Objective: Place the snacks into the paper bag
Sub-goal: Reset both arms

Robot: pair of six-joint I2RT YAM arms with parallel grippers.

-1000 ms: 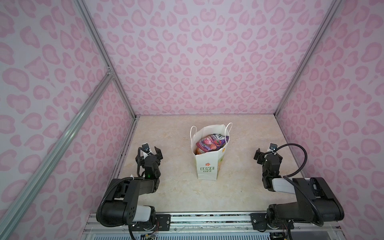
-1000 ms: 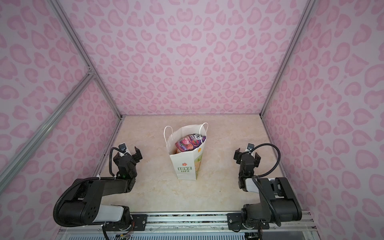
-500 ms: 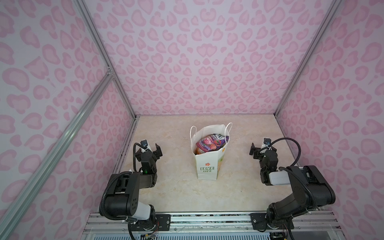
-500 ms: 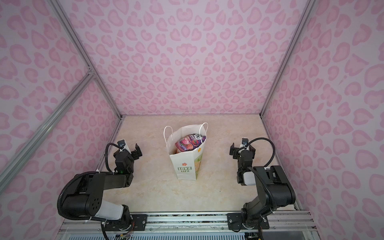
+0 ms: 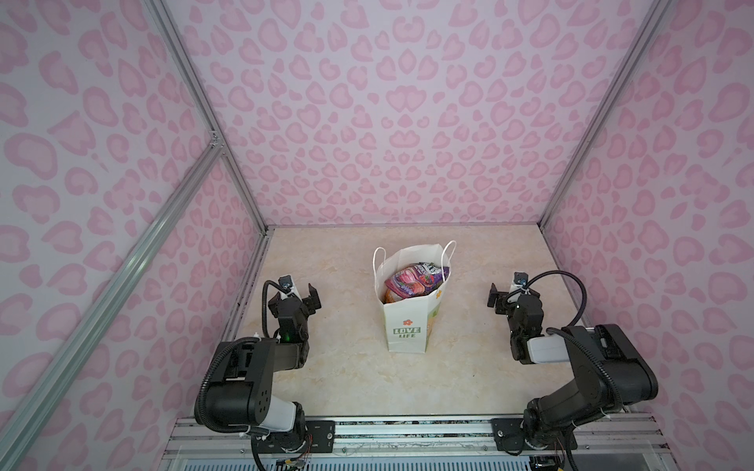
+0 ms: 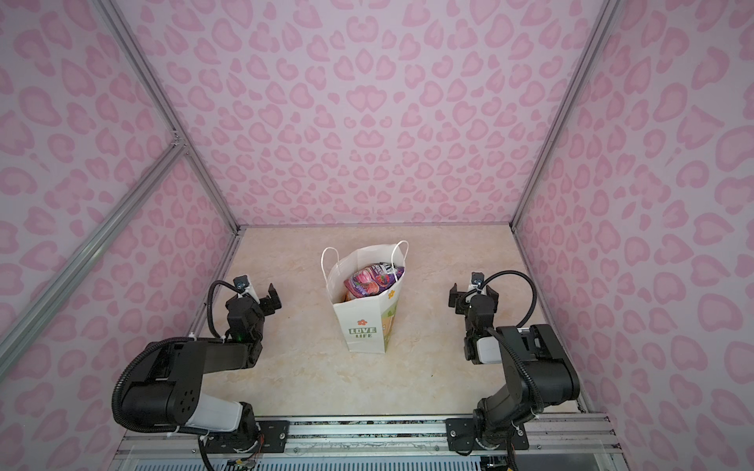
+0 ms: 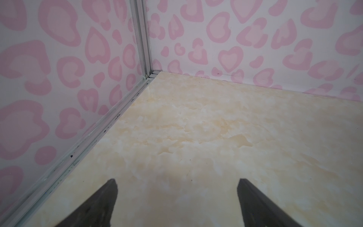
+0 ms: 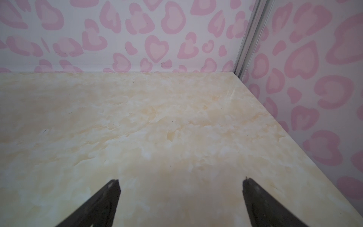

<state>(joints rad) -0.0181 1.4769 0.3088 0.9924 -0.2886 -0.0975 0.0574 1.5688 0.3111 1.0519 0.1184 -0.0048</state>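
Snacks point(image 5: 412, 281): were packed in bag point(image 5: 406, 326), centre.
Left gripper point(image 7: 176, 182): was spread apart, empty; bag rightward.
Right gripper point(image 8: 180, 180): likewise spread, equally near.

From high above the near edge of the table point(image 5: 347, 379), both top views look steeply down toward the back wall point(image 5: 387, 122) and share nearly the whole scene, the paper bag point(image 5: 408, 326) at mid-frame. Each wrist view sits low and close over the table, looking forward between the fingers of the left gripper point(image 7: 176, 179) or the right gripper point(image 8: 180, 179) into that side's rear corner.
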